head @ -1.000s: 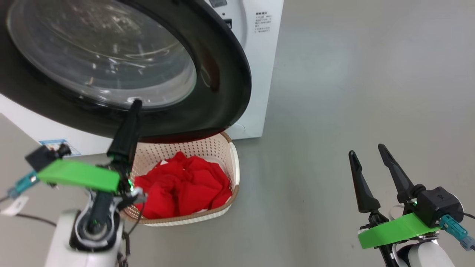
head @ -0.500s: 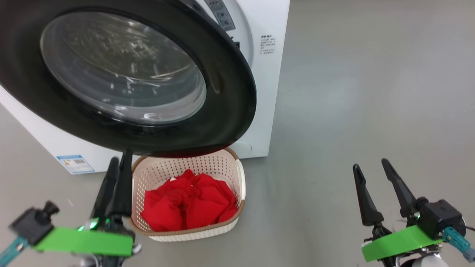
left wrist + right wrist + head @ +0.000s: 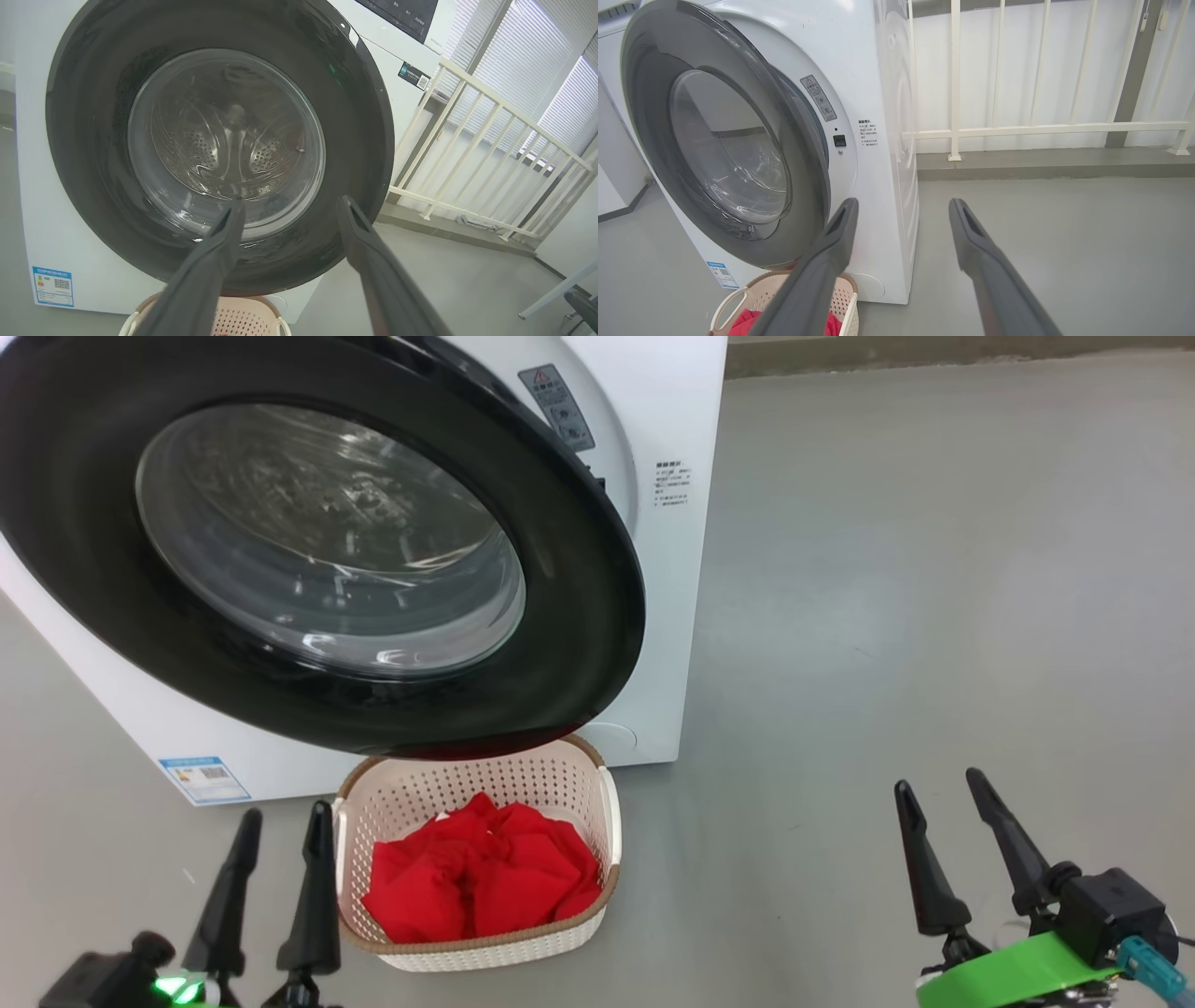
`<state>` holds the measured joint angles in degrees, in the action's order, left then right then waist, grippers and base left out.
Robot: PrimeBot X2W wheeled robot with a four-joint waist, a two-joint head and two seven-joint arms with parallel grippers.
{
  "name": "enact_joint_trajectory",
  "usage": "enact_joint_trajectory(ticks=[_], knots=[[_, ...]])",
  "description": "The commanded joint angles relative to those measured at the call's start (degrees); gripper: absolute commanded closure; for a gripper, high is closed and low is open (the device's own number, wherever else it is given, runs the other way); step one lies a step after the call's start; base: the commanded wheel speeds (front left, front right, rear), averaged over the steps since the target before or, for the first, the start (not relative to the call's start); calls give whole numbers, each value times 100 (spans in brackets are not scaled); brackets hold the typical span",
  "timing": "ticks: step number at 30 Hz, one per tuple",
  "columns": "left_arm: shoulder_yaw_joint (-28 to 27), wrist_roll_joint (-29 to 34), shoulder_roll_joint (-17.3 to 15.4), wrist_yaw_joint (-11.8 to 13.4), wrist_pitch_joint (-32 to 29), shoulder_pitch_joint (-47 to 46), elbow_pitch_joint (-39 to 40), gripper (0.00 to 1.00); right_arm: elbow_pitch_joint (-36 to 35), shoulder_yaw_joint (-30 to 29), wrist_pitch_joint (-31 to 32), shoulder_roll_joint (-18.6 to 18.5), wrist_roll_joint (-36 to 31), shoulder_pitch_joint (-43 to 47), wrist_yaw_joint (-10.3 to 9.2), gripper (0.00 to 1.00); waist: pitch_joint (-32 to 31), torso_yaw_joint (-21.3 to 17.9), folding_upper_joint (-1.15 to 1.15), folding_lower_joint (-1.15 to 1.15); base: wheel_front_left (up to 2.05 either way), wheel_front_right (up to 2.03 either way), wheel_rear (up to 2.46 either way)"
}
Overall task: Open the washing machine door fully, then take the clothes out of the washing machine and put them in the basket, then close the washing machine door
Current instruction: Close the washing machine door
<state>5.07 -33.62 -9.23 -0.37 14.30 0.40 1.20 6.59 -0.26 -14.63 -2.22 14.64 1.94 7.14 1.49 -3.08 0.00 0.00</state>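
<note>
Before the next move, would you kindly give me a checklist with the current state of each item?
1. Clothes in the basket: ok.
2. Drum free of clothes, through the glass: ok.
3. Washing machine door shut: not ok, its latch side stands off the washing machine.
4. Left gripper fingers open, empty: ok.
5. Right gripper fingers open, empty: ok.
6. Basket clear of the door's swing: cannot tell.

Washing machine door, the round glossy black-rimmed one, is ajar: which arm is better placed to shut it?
Probably the left. The left gripper, open, is in front of the round black-rimmed door, fingers aimed at it in its wrist view. The right gripper, open, hangs aside over grey floor.
</note>
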Motion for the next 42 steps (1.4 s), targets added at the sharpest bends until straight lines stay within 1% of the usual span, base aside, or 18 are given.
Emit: enact_joint_trajectory(ticks=[1, 6, 11, 18, 28, 39, 40, 41, 42], knots=[[-280, 251, -72, 56, 66, -54, 224, 0, -173, 174, -37, -65, 3, -48, 35, 0, -14, 4, 0, 0, 0, 0, 0], [-442, 940, 54, 100, 68, 154, 288, 0, -208, 227, -37, -65, -47, 54, 35, 0, -73, 23, 0, 0, 0, 0, 0], [-537, 1352, 170, 17, 69, 314, 228, 0, -244, 244, -37, -65, -107, 129, 35, 0, -145, 45, 0, 0, 0, 0, 0], [-656, 1598, 271, -69, 69, 387, 43, 0, -277, 270, -37, -65, -155, 154, 35, 0, -194, 39, 0, 0, 0, 0, 0], [-759, 1764, 380, -179, 70, 393, -211, 0, -313, 268, -37, -65, -179, 190, 35, 0, -237, 53, 0, 0, 0, 0, 0], [-749, 1858, 482, -296, 70, 355, -259, 0, -223, 328, -37, -65, -160, 198, 35, 0, -238, 202, 0, 0, 0, 0, 0], [-735, 1864, 492, -308, 70, 347, -255, 0, -209, 343, -37, -65, -159, 177, 35, 27, -226, 236, 0, 0, 0, 0, 0], [-724, 1865, 501, -318, 70, 338, -249, 0, -188, 370, -37, -65, -155, 149, 35, 61, -214, 267, 0, 0, 0, 0, 0], [-710, 1866, 510, -330, 70, 329, -242, 0, -165, 406, -37, -65, -161, 110, 35, 91, -202, 300, 0, 0, 0, 0, 0]])
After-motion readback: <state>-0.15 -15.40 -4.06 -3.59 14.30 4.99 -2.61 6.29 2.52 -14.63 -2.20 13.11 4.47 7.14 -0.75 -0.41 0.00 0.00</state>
